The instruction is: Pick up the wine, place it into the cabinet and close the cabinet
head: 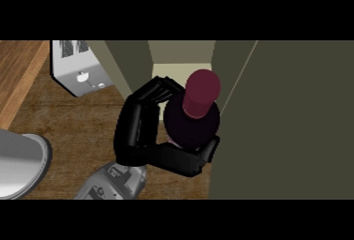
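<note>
One hand only is showing in the head view, and going from the biggest thing down: the tall olive-green cabinet [290,117] is filling the right side and upper middle of the view, with its pale interior showing as a lit opening between its dark panels. The brown wood-grain counter [76,122] is lying to the left and below it. A grey rounded metal basin [21,164] is sitting at the left edge of the counter, cut off by the view. A silver boxy toaster [79,65] is standing at the upper left, just beside the cabinet's left panel. The black hand [155,136], coming up on a grey forearm from the lower middle, is curling its fingers and thumb round the dark wine bottle with a maroon cap [200,93], holding it upright at the cabinet's opening, just beside the right-hand panel. Which arm this is, I cannot tell for certain.
</note>
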